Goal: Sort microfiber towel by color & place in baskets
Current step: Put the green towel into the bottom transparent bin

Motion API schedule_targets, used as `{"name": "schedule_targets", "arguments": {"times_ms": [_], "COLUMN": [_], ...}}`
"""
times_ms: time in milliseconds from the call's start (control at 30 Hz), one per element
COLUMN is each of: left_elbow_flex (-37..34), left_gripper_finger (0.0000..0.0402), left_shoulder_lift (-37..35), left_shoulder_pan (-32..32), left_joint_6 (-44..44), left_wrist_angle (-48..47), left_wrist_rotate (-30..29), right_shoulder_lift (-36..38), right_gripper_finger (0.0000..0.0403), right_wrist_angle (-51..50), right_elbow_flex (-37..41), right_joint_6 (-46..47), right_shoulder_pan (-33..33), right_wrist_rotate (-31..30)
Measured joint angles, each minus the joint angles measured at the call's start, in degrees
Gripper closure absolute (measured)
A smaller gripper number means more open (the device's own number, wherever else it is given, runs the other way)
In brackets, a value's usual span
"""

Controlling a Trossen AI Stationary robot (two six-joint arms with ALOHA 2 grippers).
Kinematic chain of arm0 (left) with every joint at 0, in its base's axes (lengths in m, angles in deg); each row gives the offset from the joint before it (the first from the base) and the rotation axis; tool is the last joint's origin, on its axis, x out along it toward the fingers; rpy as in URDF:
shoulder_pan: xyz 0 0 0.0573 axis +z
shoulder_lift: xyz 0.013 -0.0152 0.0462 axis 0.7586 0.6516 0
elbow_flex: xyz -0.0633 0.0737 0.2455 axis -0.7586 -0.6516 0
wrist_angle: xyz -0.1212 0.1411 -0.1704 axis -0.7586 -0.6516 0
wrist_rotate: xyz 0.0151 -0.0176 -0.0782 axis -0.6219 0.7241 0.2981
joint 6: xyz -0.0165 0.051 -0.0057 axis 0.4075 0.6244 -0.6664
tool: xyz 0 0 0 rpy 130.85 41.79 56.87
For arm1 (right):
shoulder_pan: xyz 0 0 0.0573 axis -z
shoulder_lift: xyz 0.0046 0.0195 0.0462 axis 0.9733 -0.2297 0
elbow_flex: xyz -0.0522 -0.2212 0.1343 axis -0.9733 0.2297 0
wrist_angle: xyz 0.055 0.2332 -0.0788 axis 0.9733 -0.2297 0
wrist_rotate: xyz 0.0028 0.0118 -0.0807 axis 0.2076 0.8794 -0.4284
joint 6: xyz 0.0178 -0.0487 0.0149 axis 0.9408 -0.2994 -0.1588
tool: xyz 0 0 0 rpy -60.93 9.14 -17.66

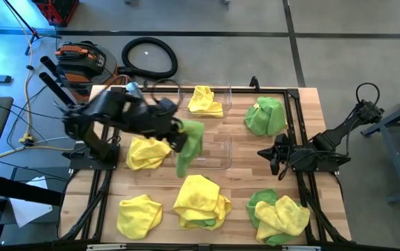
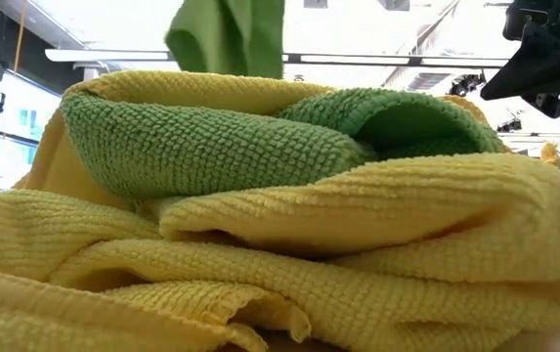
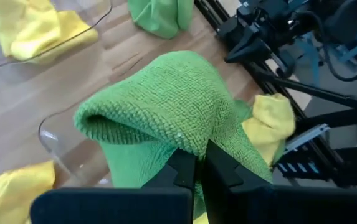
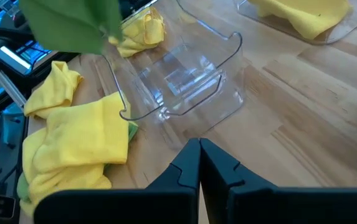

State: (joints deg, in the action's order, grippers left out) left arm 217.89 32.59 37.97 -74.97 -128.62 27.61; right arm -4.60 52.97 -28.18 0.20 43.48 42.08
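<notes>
Over table, green towel (image 3: 166, 106) between left fingers (image 3: 181, 171)

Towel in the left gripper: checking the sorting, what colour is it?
Green. The towel pinched in the left gripper shows best in the left wrist view.

A wooden table (image 1: 304, 125) is carrying two clear baskets: the far basket (image 1: 222, 94) and an empty basket (image 1: 217, 150) nearer the middle. Lying directly on the boards are a green towel (image 1: 266, 115), a yellow towel (image 1: 147, 152), a second yellow towel (image 1: 139, 215), a yellow-over-green heap (image 1: 201, 202), and a green-and-yellow heap (image 1: 278, 216).
</notes>
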Motion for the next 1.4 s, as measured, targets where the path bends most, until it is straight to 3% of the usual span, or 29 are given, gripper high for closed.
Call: {"name": "schedule_targets", "arguments": {"times_ms": [167, 400, 933, 1233, 1400], "left_elbow_flex": [-1.15, -1.17, -1.17, -1.17, -1.17], "left_gripper_finger": [0.0401, 0.0401, 0.0401, 0.0397, 0.0373], "left_shoulder_lift": [4.67, 12.84, 29.22, 37.22, 40.12], "left_shoulder_pan": [2.53, 3.83, 7.66, 7.97, 8.10], "left_joint_6": [2.77, 3.93, -12.30, -16.22, -12.99], "left_wrist_angle": [2.66, 2.39, -2.11, -1.07, 1.21], "left_wrist_rotate": [5.55, 7.50, 8.61, 12.74, 16.38], "right_shoulder_lift": [-0.09, -0.09, -0.08, -0.09, -0.09], "right_gripper_finger": [0.0403, 0.0403, 0.0403, 0.0403, 0.0403], "right_wrist_angle": [-0.32, -0.40, -0.25, -0.21, -0.18], "right_elbow_flex": [0.00, 0.00, 0.00, 0.00, 0.00], "right_joint_6": [0.00, 0.38, 1.95, 1.95, 1.97], "right_shoulder_pan": [0.00, 0.00, -0.02, -0.02, -0.02], "right_wrist_rotate": [1.70, 4.15, 6.94, 6.94, 6.96]}}
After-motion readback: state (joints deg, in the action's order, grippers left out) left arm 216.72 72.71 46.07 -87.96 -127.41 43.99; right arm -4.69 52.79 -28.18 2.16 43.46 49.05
